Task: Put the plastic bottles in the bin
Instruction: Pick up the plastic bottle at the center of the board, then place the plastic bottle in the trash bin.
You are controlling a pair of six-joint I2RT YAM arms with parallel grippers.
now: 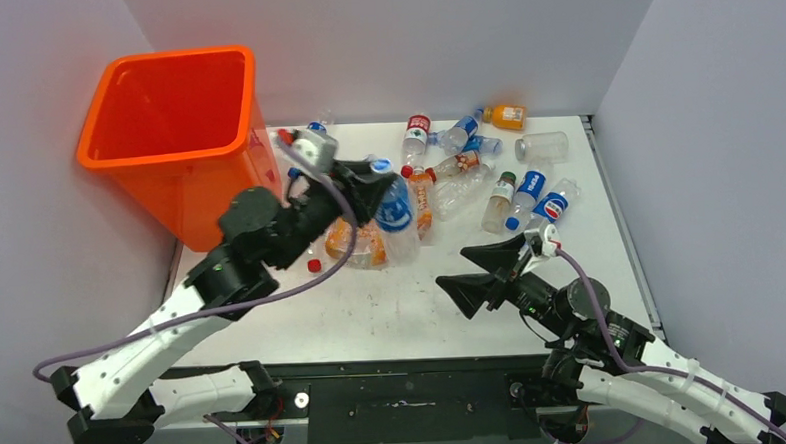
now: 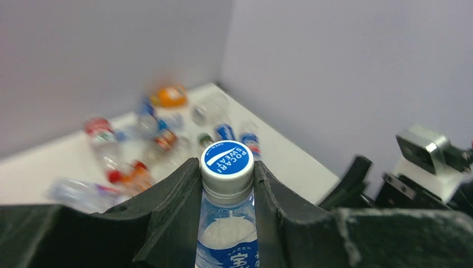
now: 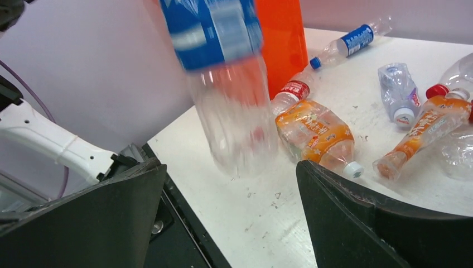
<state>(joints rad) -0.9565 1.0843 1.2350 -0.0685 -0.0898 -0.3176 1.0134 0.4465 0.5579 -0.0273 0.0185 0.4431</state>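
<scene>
White table (image 1: 403, 312) boxed in by pale grey walls (image 1: 411, 41). In the overhead view the bin (image 1: 170, 132) is seen at 10 o'clock, mouth open and upward. Step in hand is judged to be carry-to-bin. The left gripper (image 2: 227, 170) is clamped on the neck of a blue-label bottle (image 2: 226, 234) just under its white cap, with the body hung below the jaws near table centre, at about 4 o'clock from the bin. Its base looks lifted off the surface, though blur in the right wrist view leaves that unconfirmed. The right gripper (image 1: 481, 273) is spread wide with nothing held, parked low at 5 o'clock. The remaining plastic bottles (image 1: 487, 163) are left scattered from beside the bin across to 2 o'clock, and one orange-tinted bottle (image 1: 355, 244) is lying right by the held one. Next move: the load must be raised above the thick rim, swung toward 10 o'clock until centred over the opening, then released. Rim clearance is the main constraint, as the bin is tall.
</scene>
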